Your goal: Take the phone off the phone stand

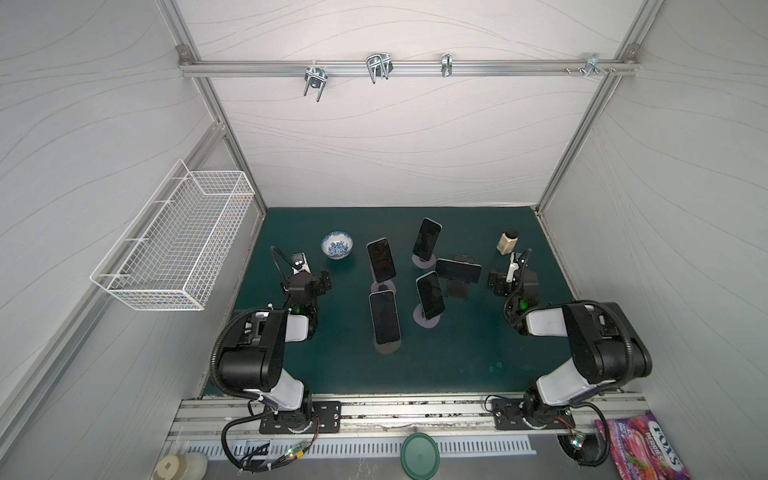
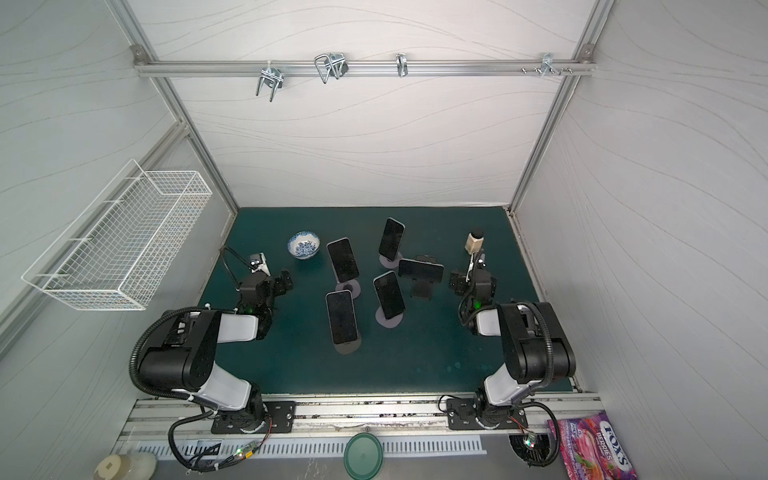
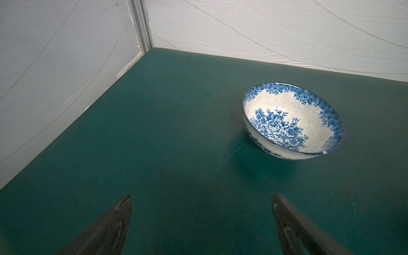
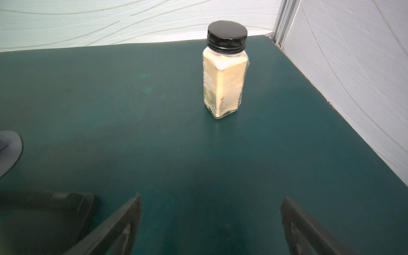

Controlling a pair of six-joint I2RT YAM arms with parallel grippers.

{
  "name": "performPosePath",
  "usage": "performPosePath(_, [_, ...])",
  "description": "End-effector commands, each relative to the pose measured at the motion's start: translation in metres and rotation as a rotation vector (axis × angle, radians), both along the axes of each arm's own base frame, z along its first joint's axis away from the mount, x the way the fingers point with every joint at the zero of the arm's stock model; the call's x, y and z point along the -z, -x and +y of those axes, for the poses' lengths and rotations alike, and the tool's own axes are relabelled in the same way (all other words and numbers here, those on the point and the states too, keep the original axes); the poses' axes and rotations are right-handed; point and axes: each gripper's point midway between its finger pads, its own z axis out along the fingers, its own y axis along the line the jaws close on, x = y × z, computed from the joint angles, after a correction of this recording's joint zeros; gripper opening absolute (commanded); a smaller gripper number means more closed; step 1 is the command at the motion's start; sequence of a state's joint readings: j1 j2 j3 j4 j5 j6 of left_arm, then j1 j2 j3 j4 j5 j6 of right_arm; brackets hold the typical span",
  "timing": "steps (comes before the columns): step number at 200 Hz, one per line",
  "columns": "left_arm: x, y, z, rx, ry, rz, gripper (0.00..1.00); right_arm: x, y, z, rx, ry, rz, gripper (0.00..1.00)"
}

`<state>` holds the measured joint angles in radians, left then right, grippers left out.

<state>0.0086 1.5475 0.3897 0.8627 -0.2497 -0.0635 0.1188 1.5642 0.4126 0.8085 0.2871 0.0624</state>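
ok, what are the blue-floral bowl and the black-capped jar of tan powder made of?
Blue-and-white floral bowl: looks like glazed ceramic, with a glossy rim and a printed rose pattern. Square clear jar of tan powder: likely glass, from its thick clear base, though plastic is possible. Its ribbed black screw cap could be plastic or painted metal.

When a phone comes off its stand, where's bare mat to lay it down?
Widest bare patch: the mat between the nearest phone and the front rail. Smaller ones: the far left corner behind the bowl, and around the jar. The middle is crowded with phones on stands.
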Motion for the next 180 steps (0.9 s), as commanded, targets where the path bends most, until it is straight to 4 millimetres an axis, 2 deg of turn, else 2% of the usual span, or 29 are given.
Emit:
performPosePath(1, [-0.007,-0.007,0.0,0.002,0.004,-0.023,0.99,-0.007,-0.004,0.004,-0.012,0.003,-0.023,0.99])
performPosePath(52, [-0.01,-0.005,-0.001,0.006,0.005,-0.035,0.99,-0.006,-0.003,0.004,-0.017,0.003,-0.022,0.99])
performPosePath(68, [-0.015,-0.003,-0.003,0.021,0.002,-0.051,0.99,-0.009,-0.001,0.004,-0.016,0.01,-0.042,0.99])
performPosePath(86, [-0.023,0.003,0.004,-0.026,0.002,-0.071,0.99,-0.015,0.004,0.006,-0.036,0.002,-0.074,0.99])
performPosePath(101, [-0.029,0.008,0.007,-0.045,0.002,-0.082,0.99,-0.023,0.009,0.009,-0.058,0.005,-0.101,0.99])
performPosePath(137, [-0.045,0.014,0.011,-0.078,-0.001,-0.089,0.99,-0.053,0.023,-0.006,0.031,-0.01,-0.096,0.99])
performPosePath(180, [-0.071,0.017,0.016,-0.104,-0.01,-0.101,0.99,-0.081,0.043,-0.011,0.064,-0.064,-0.139,0.99])
